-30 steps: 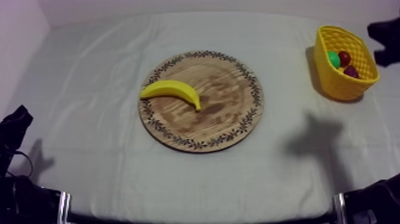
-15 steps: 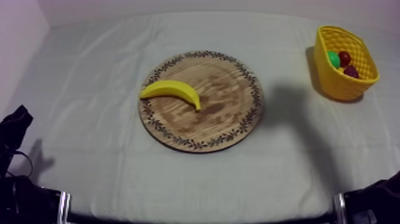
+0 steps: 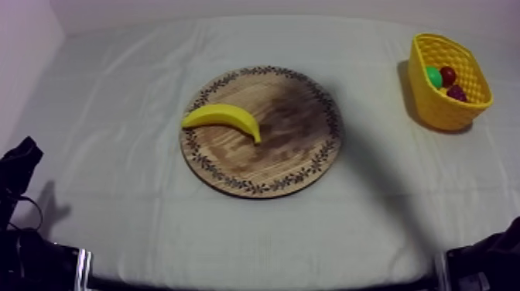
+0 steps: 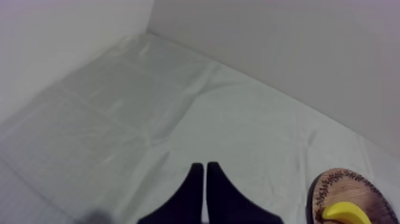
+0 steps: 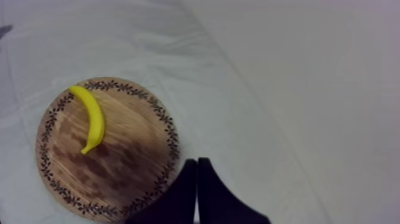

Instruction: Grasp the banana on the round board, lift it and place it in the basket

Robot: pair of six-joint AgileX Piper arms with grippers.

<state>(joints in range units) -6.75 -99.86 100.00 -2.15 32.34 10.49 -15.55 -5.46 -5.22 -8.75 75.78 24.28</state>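
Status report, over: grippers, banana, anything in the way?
Left gripper shut, empty. Right gripper shut, empty, by the edge of the round wooden board with patterned rim. Curved yellow banana lies on it, untouched. Nothing blocking.

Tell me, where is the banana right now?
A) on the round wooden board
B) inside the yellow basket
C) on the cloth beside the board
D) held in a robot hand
A: the banana lies on the wooden board, well apart from the yellow basket.
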